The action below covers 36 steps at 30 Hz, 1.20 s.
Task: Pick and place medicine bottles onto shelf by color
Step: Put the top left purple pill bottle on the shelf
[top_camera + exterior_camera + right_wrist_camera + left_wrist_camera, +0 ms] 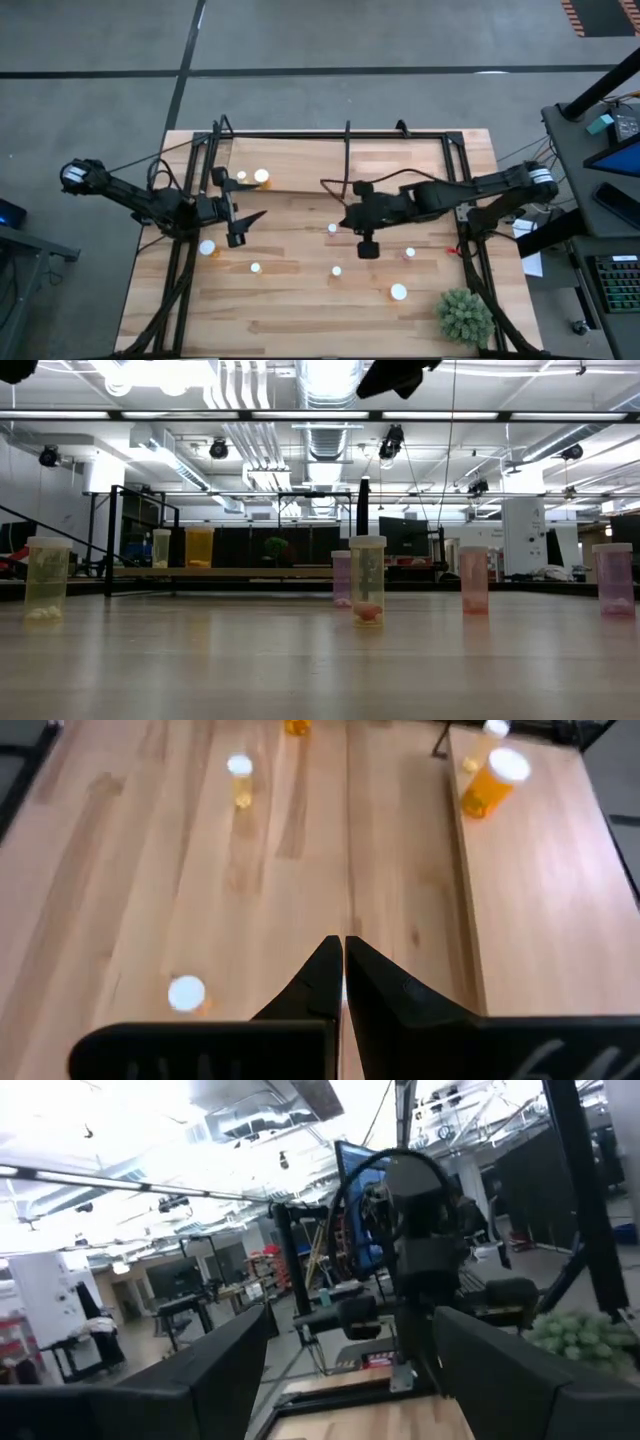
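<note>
Fingers of the right gripper [342, 970] met tip to tip, holding nothing, above bare wood near the table's middle. Seen from above, that gripper [367, 244] hung between the shelf [300, 165] and the loose bottles toward the front. The left gripper [240, 222] hovered over the table's left part, its fingers [215, 1370] spread wide with nothing between them, aimed level across the table at the right arm [415, 1230].

The shelf lay at the table's back, left of centre, a thin black post [347, 150] rising by its right end. Two bottles stood on its left end: a large orange one [261, 177] and a smaller one [242, 176] just beside it. The right wrist view showed that orange bottle [493, 782] on the shelf's paler board [530, 920].

The other bottles stood apart on the table: one [207, 248] just in front of the left gripper, one [255, 268] further front, one [333, 229] beside the right gripper, one [337, 271] in front of it, one [410, 253] to its right, and a larger one [398, 292] near the plant [465, 315] at the front right corner. From table height, yellow [367, 580] and pink [473, 579] bodies showed upright.
</note>
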Each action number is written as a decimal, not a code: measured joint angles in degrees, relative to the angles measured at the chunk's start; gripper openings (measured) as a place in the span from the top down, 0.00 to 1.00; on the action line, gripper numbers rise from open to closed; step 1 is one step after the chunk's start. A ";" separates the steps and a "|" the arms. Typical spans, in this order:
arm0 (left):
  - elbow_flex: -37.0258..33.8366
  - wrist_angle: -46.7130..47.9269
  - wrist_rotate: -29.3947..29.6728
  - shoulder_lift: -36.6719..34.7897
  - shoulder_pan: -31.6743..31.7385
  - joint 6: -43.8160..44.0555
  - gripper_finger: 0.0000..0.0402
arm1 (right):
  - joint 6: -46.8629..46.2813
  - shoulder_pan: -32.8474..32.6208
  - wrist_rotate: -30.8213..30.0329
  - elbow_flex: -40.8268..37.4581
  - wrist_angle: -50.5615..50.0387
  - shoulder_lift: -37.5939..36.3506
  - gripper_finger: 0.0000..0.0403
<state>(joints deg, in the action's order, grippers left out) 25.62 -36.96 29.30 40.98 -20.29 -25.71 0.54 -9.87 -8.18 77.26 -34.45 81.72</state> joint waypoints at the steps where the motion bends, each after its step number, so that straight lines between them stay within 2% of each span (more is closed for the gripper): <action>1: -0.30 -0.04 -0.02 -0.41 -0.02 0.73 0.33 | 0.41 0.00 -0.53 0.82 -1.30 1.25 0.98; 9: -3.56 0.14 0.04 -5.99 -0.29 1.44 0.33 | 3.55 0.49 -1.04 4.63 -6.51 8.23 0.98; 16: -5.50 -0.08 0.20 -9.96 -0.29 1.20 0.33 | 0.28 1.95 -0.61 4.98 -7.64 10.23 0.98; 19: -5.52 -0.08 0.17 -10.79 -0.27 1.17 0.33 | -1.36 2.43 -0.38 4.94 -7.75 10.59 0.95; 25: -5.63 -0.06 0.17 -11.31 -0.27 1.11 0.33 | -3.78 2.77 -0.40 4.80 -7.58 10.99 0.78; 31: -5.66 -0.07 0.17 -11.42 -0.24 0.86 0.33 | -3.17 3.10 -0.88 4.32 -5.71 14.07 0.58; 36: -5.68 -0.06 0.17 -11.55 -0.24 0.76 0.33 | -2.91 3.06 -0.86 4.13 -5.49 17.08 0.46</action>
<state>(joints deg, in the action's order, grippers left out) 19.94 -37.01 29.47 29.43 -20.53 -24.95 -2.37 -6.81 -9.04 81.39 -39.95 98.80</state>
